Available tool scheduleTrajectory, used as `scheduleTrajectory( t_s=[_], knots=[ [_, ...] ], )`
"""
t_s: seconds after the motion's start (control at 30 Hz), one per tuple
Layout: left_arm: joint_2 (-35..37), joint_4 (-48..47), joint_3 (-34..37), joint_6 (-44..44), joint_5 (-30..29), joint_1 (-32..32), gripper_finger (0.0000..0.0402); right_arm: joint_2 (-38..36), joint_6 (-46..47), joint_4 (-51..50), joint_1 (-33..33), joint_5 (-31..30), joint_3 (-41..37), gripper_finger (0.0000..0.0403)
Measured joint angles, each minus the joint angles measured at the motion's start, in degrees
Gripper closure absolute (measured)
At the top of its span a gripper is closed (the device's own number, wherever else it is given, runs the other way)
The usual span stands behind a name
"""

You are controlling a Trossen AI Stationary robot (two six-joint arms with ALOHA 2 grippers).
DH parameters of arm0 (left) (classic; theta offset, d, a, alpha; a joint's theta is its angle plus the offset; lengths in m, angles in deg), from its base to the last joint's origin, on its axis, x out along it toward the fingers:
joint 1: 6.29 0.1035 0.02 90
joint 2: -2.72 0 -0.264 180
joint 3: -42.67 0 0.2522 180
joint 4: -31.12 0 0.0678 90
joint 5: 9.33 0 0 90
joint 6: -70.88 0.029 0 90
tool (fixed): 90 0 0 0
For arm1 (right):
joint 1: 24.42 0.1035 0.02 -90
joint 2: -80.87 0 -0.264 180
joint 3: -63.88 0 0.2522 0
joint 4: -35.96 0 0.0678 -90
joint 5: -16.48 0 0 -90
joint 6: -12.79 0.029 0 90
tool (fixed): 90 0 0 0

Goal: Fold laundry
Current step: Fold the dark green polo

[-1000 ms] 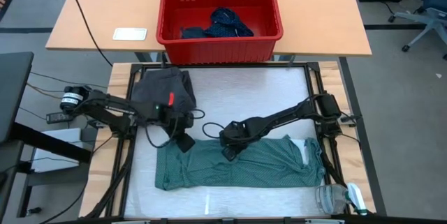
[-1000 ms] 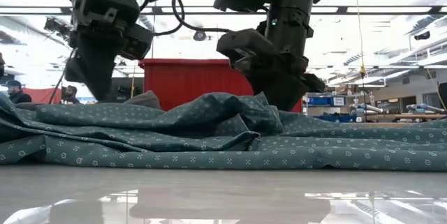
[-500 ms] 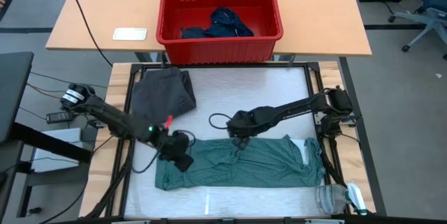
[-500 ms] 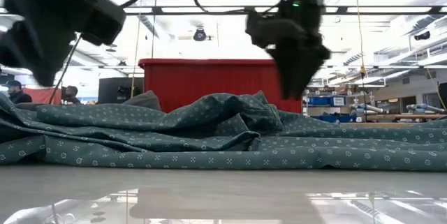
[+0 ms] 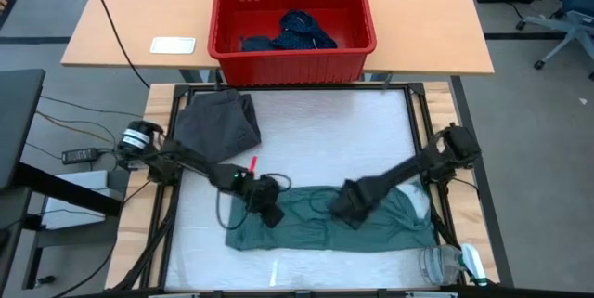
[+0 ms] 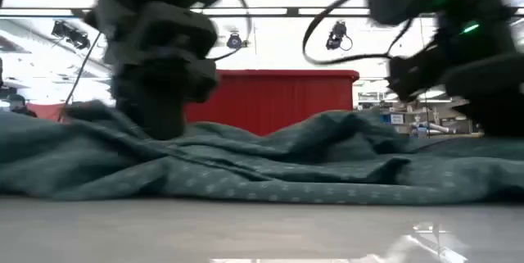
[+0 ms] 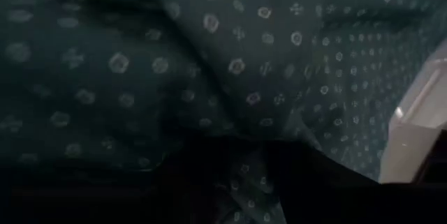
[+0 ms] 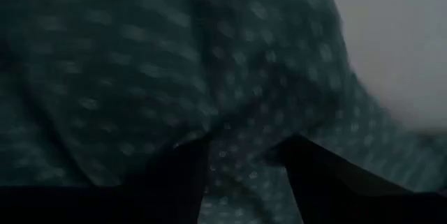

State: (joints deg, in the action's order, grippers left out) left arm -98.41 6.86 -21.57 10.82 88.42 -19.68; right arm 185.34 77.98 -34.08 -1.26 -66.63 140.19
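The teal dotted shirt [image 5: 316, 228] lies crumpled along the table's near part, and it fills both wrist views. My left gripper [image 5: 269, 214] stands on its left part, pointing steeply down. My right gripper [image 5: 351, 207] stands on its middle-right part, pointing almost straight down. Both are open, each with a ridge of cloth between its fingers. A charcoal grey piece [image 5: 218, 122] lies flat at the far left of the table. Navy dotted pieces [image 5: 299, 31] lie in the red basket [image 5: 353, 19]. My left gripper comes at the shirt from above, slanting, and its fingers [image 7: 209, 182] are set into the cloth. A narrow ridge of cloth [image 7: 250, 165] rises in the gap between them. Whether it is pinched, I cannot tell. The shirt lies on the table. My right gripper comes down on the shirt from above. Its fingers [image 8: 178, 178] stand apart, and a fold of cloth [image 8: 241, 158] fills the gap between them. Whether the fold is pinched, I cannot tell. The shirt lies on the table.
The red basket [image 6: 270, 99] stands on a wooden table beyond the far edge, next to a white card [image 5: 173, 45]. A clear plastic thing [image 5: 450, 265] lies at the near right corner. Black frame rails [image 5: 422, 140] border the table. Bare tabletop [image 5: 334, 140] lies between the shirt and the far edge.
My left gripper has gone toward the table's right and near edges and down onto the shirt's left part. My right gripper has swung toward the right and near edges onto the shirt's middle-right part. The shirt's left end has shifted rightward and the cloth has bunched.
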Motion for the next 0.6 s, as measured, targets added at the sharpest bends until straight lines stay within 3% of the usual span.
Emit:
scheduleTrajectory(
  t_s=[0.17,0.43,0.5,0.6],
  knots=[
    [-4.42,-0.66,-5.91,14.4,-0.85,7.34,0.0289,-1.91,12.45,9.97,7.27,4.76,-2.9,0.0212],
    [-12.66,-0.27,-18.59,47.78,-3.18,20.83,0.0297,-2.01,26.78,17.11,11.91,4.91,-3.11,0.0212],
    [-15.54,0.05,-22.35,54.7,-2.98,23.9,0.0297,-1.97,29.53,17.97,11.31,3.37,-3.11,0.0212],
    [-19.23,-1.7,-28.35,62.16,-3.08,28.84,0.0297,-1.99,34.86,18.45,8.79,-3.89,-3.06,0.0212]
  ],
)
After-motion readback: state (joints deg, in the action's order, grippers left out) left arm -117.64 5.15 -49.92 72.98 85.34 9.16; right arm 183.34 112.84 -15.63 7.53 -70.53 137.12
